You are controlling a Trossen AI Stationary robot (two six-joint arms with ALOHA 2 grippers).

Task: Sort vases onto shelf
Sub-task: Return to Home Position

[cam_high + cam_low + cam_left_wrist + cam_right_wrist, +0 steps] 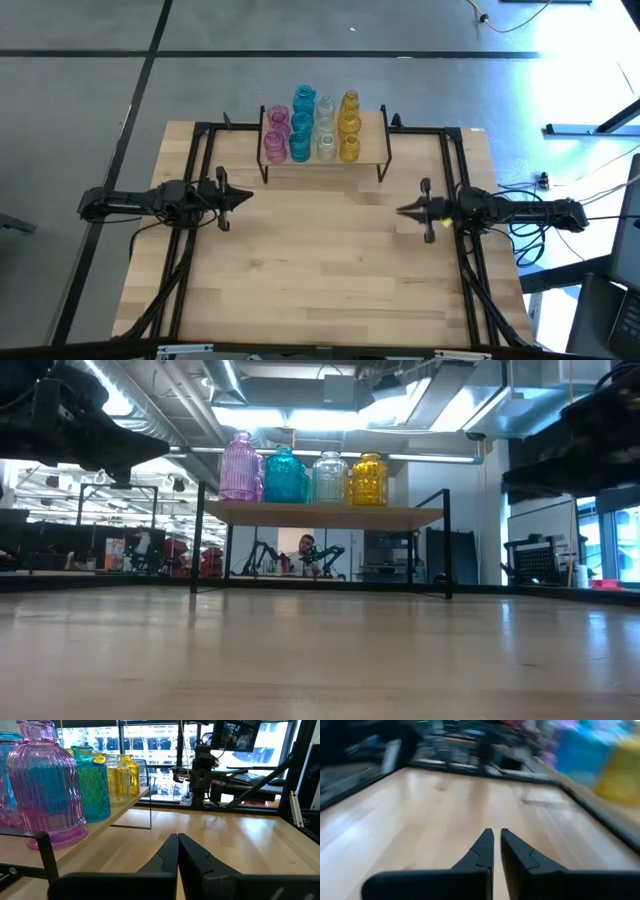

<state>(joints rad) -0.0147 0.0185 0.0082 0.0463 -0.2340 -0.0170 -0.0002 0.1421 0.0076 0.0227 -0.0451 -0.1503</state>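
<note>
The vases (312,126) stand in colour rows of pink, teal-blue, clear and amber-yellow on the shelf (375,135), a light-wood board on thin black legs at the table's far middle. In the low view the vases (303,477) stand upright on the shelf board (320,515). In the left wrist view a pink vase (42,785) stands nearest, with teal and yellow ones behind. My left gripper (246,196) hovers shut at the table's left, in front of the shelf; its fingertips (177,837) meet. My right gripper (402,210) hovers at the table's right with its fingers (496,834) nearly together, holding nothing.
A black metal frame (205,140) runs along the table's left, right and far sides. Bare wood tabletop (320,260) lies between and in front of the two arms. Cables (530,240) trail off the table's right edge. A person (305,550) sits far behind the shelf.
</note>
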